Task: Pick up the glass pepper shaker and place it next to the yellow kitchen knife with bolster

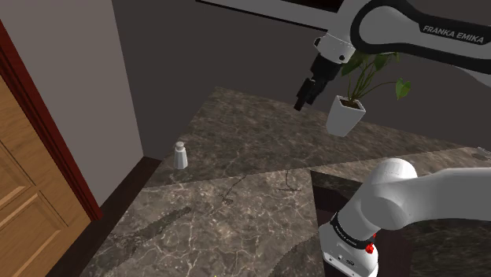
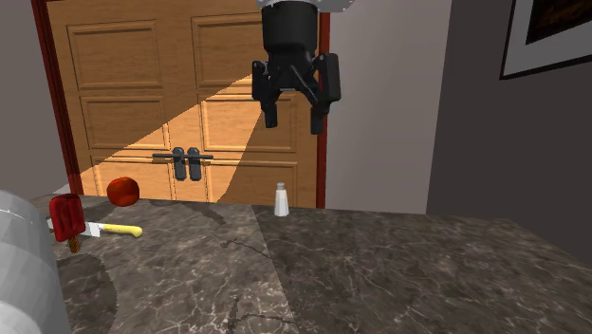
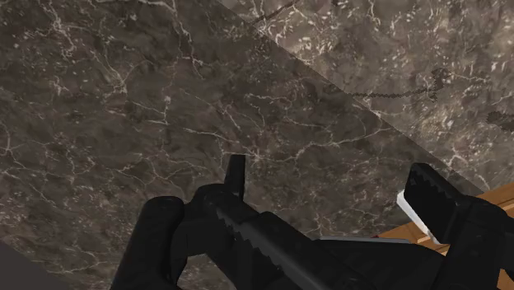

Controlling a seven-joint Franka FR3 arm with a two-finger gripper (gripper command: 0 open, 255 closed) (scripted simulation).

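Note:
The pepper shaker [image 1: 180, 155] is a small pale bottle with a grey cap. It stands upright near the dark marble counter's [image 1: 236, 212] edge, close to the wooden door. In the second exterior view the shaker [image 2: 281, 200] stands at the counter's far edge. The yellow-handled knife [image 2: 116, 229] lies flat well off to that view's left. My gripper [image 2: 294, 121] hangs high above the counter, open and holding nothing, and the shaker stands far below it. In the shoulder view the gripper [image 1: 302, 102] is well right of the shaker. The wrist view has both fingers [image 3: 236, 175] apart over bare marble.
A red ice lolly on a stick [image 2: 66, 218] stands beside the knife, and a red round fruit [image 2: 122, 191] lies behind it. A plant in a white pot [image 1: 346, 115] sits near the gripper in the shoulder view. A wooden double door [image 2: 180, 104] stands past the counter's edge.

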